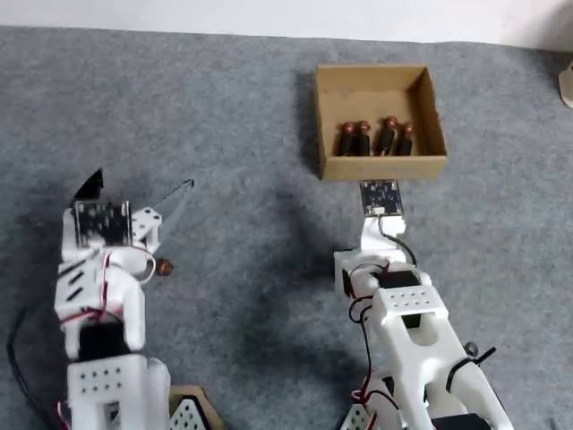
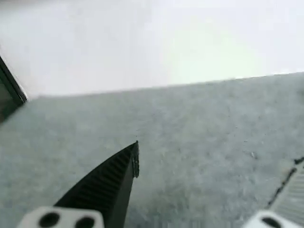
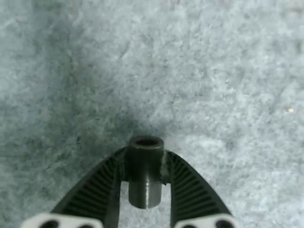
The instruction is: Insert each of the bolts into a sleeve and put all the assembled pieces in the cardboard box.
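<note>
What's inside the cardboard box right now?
Four dark, copper-tipped assembled pieces lie side by side along the cardboard box's near wall. That wall hides the floor strip right behind it.

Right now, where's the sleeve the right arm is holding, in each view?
High view: hidden under the right arm's wrist, near the cardboard box.
Left wrist view: not in it.
Right wrist view: sleeve clamped in the right tool, bore facing the camera.
Shared landmark: the grey mat.
</note>
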